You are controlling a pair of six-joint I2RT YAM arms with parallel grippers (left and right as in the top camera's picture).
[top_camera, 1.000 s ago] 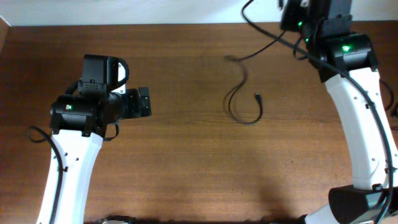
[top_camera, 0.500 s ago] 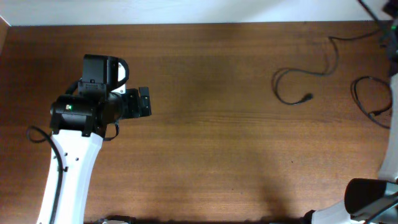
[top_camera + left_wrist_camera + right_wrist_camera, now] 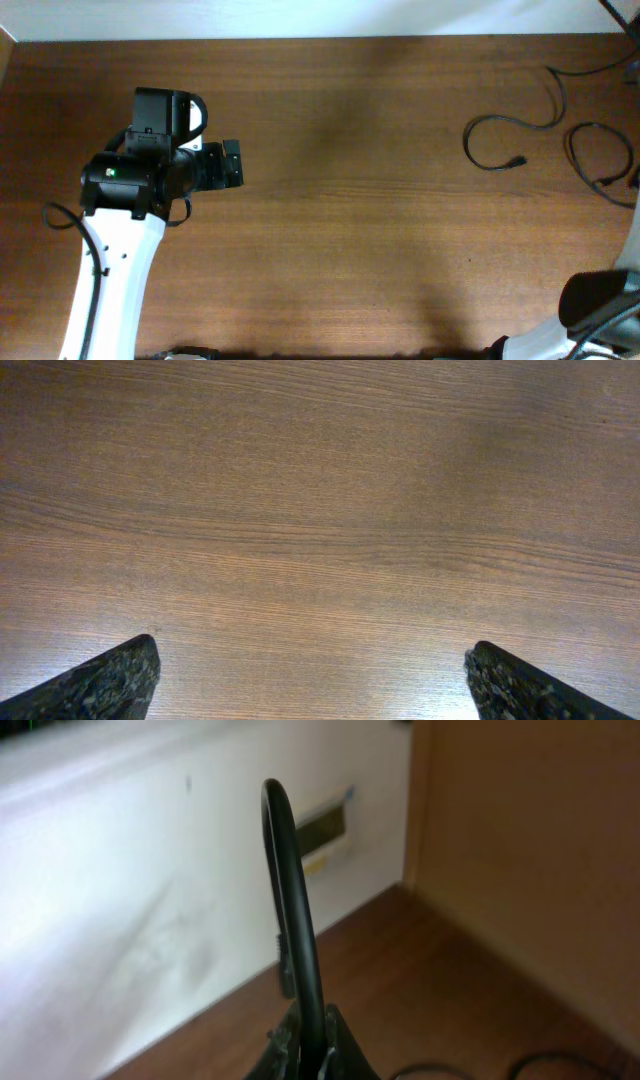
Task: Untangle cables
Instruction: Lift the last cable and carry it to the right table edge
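Note:
Thin black cables lie at the table's far right in the overhead view. One cable [image 3: 487, 143] curls into a loop ending in a small plug [image 3: 519, 162]. A second cable loop [image 3: 600, 160] lies by the right edge, and a strand [image 3: 556, 88] runs up from the first loop toward the top right corner. My right gripper [image 3: 310, 1038] is shut on a black cable [image 3: 296, 900] that arches upward out of its fingers; it is out of the overhead view. My left gripper [image 3: 232, 165] [image 3: 315, 685] hangs open over bare wood at the left, far from the cables.
The white wall [image 3: 120, 870] runs behind the table's back edge, and a wooden side panel [image 3: 530, 840] stands at the right. My right arm's base [image 3: 600, 300] sits at the bottom right corner. The left arm [image 3: 115, 260] reaches up from the bottom left.
The right arm has swung out of the overhead view to the upper right, dragging the cables from the table's middle right to its far right. The left arm has not moved.

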